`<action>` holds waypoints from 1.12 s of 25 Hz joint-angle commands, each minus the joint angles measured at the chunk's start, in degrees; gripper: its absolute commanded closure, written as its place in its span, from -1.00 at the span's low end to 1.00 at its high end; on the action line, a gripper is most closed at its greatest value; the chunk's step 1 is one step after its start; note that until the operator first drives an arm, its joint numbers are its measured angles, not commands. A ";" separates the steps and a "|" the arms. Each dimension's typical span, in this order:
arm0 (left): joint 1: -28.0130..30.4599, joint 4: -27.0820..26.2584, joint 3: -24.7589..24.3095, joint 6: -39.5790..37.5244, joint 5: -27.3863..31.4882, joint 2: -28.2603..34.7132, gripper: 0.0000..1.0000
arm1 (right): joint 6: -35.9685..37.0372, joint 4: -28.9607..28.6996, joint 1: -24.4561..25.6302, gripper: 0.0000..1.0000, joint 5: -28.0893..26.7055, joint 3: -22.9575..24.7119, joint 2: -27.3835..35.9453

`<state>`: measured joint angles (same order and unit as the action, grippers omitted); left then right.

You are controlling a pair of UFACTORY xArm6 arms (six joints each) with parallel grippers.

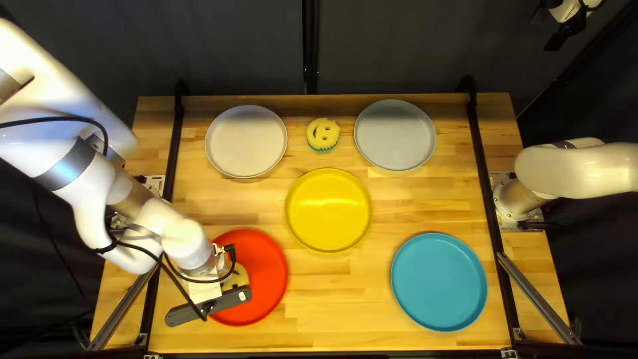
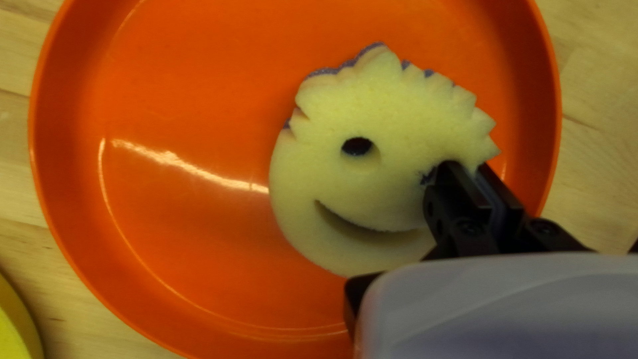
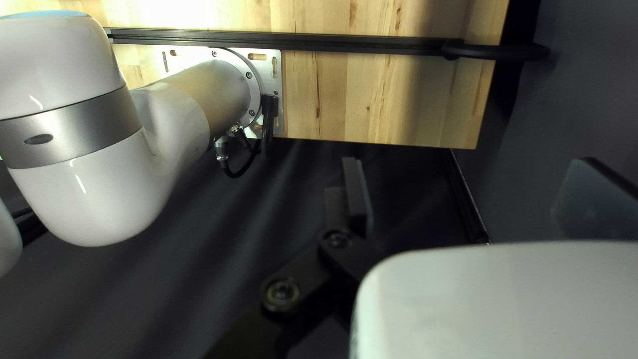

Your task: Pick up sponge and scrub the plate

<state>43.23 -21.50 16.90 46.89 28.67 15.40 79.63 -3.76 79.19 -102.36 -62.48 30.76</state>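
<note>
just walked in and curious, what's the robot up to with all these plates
My left gripper is pinching a yellow smiley-face foam sponge near its edge, above or on a round red plate; these pictures can't settle whether it is scrubbing. My right gripper is open, away from the plates.
</note>
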 commanded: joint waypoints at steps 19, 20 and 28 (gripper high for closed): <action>-13.71 10.84 9.36 3.03 2.51 -6.15 1.00 | 0.00 0.00 0.00 -1.00 0.00 0.00 0.00; -14.59 11.33 10.16 3.84 2.52 -6.86 1.00 | 0.00 0.00 0.00 -1.00 0.00 0.00 0.00; -16.97 11.09 8.78 7.55 0.74 -6.98 1.00 | 0.00 0.00 0.00 -1.00 0.00 0.00 0.00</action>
<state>26.50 -9.98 26.57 53.65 30.17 8.22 79.63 -3.76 79.19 -102.36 -62.48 30.76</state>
